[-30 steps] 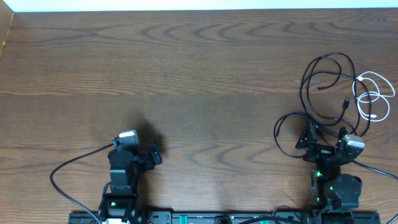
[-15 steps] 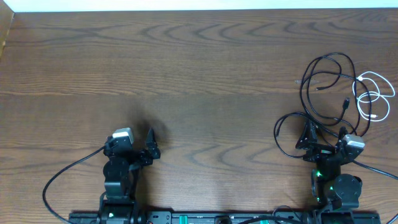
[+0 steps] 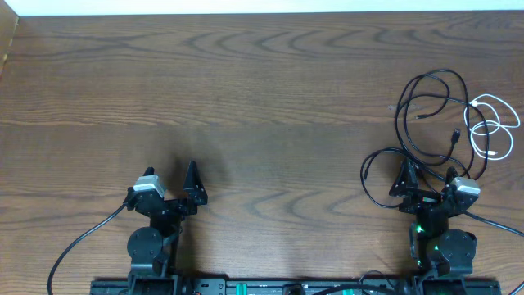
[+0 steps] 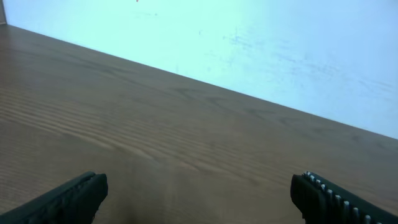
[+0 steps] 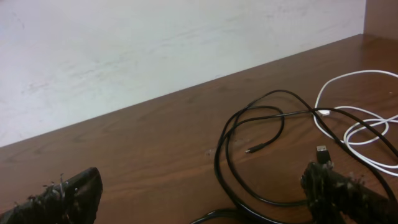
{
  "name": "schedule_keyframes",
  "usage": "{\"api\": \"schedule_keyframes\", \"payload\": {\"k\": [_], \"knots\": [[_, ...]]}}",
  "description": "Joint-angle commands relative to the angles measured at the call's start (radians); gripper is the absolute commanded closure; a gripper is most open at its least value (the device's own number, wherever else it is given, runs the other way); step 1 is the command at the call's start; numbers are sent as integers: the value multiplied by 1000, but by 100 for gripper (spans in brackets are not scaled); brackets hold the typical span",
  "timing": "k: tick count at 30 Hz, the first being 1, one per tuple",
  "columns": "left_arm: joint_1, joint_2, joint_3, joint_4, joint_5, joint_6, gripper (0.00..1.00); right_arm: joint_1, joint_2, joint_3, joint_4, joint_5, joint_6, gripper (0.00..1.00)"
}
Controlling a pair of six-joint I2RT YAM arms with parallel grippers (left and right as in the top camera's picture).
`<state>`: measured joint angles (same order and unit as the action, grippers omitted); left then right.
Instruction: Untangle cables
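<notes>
raising the black left gripper [image 3: 170, 192] at the lower left of the frame, spread wide, empty; keeping the right gripper [image 3: 426, 184] wide, just below the tangled thin black cables [image 3: 401, 123] and looped white cable [image 3: 483, 124] at right; untangling not begun.

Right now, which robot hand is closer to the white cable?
Right. The right gripper sits close to the white cable, which lies just ahead of it; the left gripper is far across the table.

A brown wood-grain tabletop [image 4: 155, 124] stretches ahead of the left gripper [image 4: 199, 186] to a pale wall [image 4: 261, 43] at its far edge; beyond the right gripper [image 5: 202, 180] that wall looks faintly smudged, possibly scuffed.
</notes>
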<state>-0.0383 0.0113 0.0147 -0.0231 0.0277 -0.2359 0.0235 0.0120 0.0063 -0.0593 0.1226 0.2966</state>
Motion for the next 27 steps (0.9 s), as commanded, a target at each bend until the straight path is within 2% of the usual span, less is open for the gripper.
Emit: {"api": "schedule_keyframes", "payload": {"k": [1,27], "knots": [[0,-5,-10,-48,-13,-5,0,0,-6,-1,-5,-2,2,1],[0,21,-10,-48,-13,-5,0,0,-6,-1,-5,-2,2,1]]}}
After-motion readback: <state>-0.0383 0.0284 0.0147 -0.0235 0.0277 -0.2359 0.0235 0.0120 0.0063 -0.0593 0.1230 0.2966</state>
